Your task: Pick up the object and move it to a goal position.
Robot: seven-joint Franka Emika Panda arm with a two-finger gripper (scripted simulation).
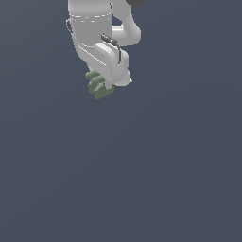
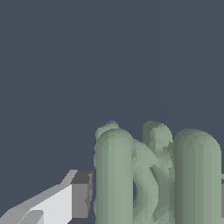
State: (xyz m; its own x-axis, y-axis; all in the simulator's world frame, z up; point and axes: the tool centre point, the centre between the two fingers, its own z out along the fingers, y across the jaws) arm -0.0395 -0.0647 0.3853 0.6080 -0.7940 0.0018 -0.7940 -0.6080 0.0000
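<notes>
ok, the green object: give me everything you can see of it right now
The object is a small, dull sage-green lump, matte, with several rounded finger-like lobes. In the wrist view the lobes stand side by side like columns in front of a lumpier middle. It sits between the fingers of the gripper, one finger pad at its side; the other side is barely in frame. In the exterior view it pokes out beneath the white hand. Whether it rests on anything cannot be told.

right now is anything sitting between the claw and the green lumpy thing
Nothing visible does. In the wrist view the green object fills the space between the claw's fingers, with one fingertip right beside it. Whether the pads actually touch it cannot be told. The exterior view shows the object poking out under the claw.
</notes>
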